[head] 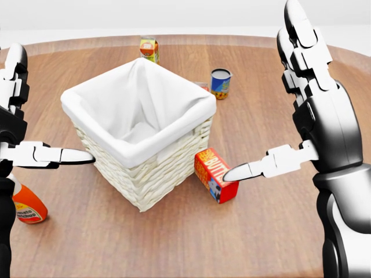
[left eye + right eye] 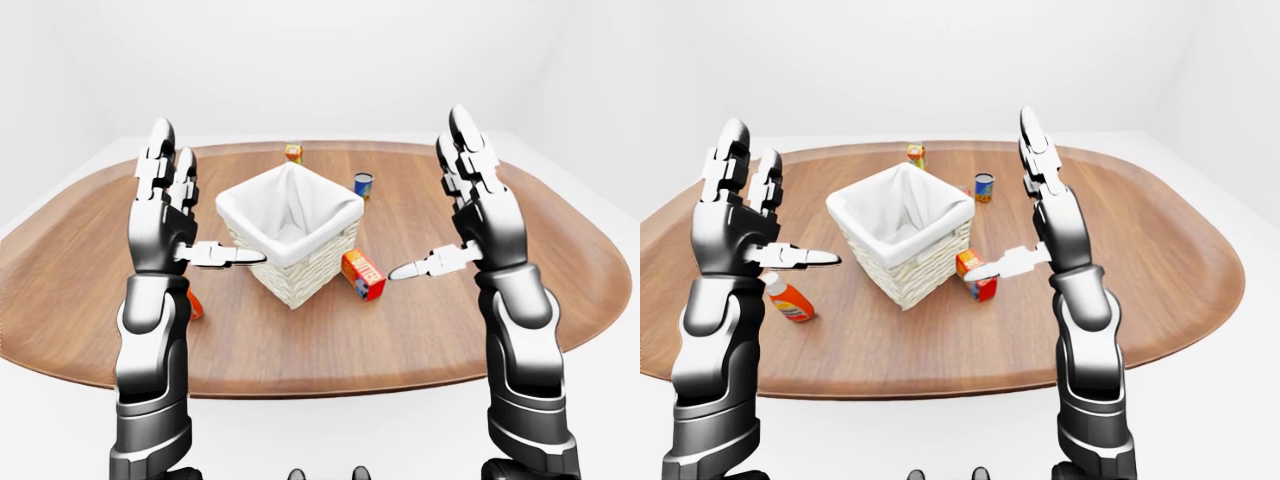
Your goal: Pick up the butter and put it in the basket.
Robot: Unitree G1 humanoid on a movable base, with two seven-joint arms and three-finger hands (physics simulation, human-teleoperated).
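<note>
The butter [image 1: 215,174] is a red and orange box lying on the wooden table, touching the lower right corner of the wicker basket [image 1: 159,174]. The basket has a white cloth lining and looks empty. My right hand [image 1: 264,95] is open, fingers pointing up, raised to the right of the basket. Its thumb tip overlaps the butter's right end in the head view; I cannot tell whether it touches. My left hand [image 2: 205,200] is open too, held up at the basket's left side, thumb pointing toward the basket wall. Neither hand holds anything.
An orange bottle [image 1: 26,208] lies on the table [image 1: 272,237] below my left hand. A blue can [image 1: 221,83] stands above and right of the basket, and a small carton [image 1: 149,48] sits near the table's far edge.
</note>
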